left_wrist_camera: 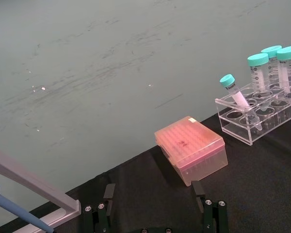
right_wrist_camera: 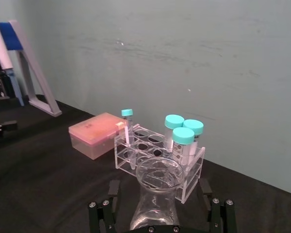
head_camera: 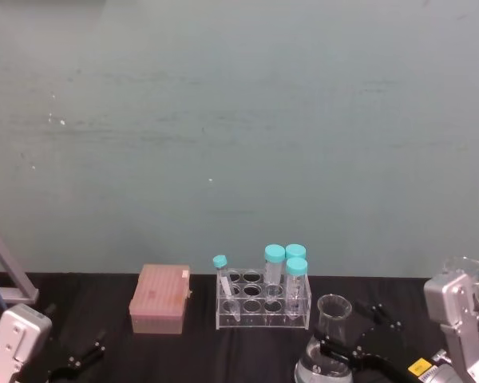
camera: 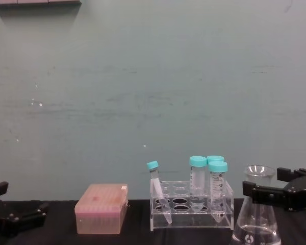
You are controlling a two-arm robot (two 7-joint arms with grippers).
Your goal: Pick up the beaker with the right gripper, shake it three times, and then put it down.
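My right gripper (right_wrist_camera: 158, 190) was released: its fingers (right_wrist_camera: 206, 193) stood wide on either side of the beaker (camera: 256, 227), level with the neck, with a gap on each side (so nothing was clamped). The beaker was upright toward the right end of the bench (head_camera: 88, 307), just beside the clear tube rack (head_camera: 263, 302) and nearer to me than it. The rack sat along the bench's back edge and held teal-capped tubes (head_camera: 296, 275), one small tube leaning at its left end. Left of the rack, also at the back edge, lay a pink tip box (head_camera: 160, 299). My left gripper (left_wrist_camera: 154, 190) hung low near the bench's left end, jaws spread and holding nothing.
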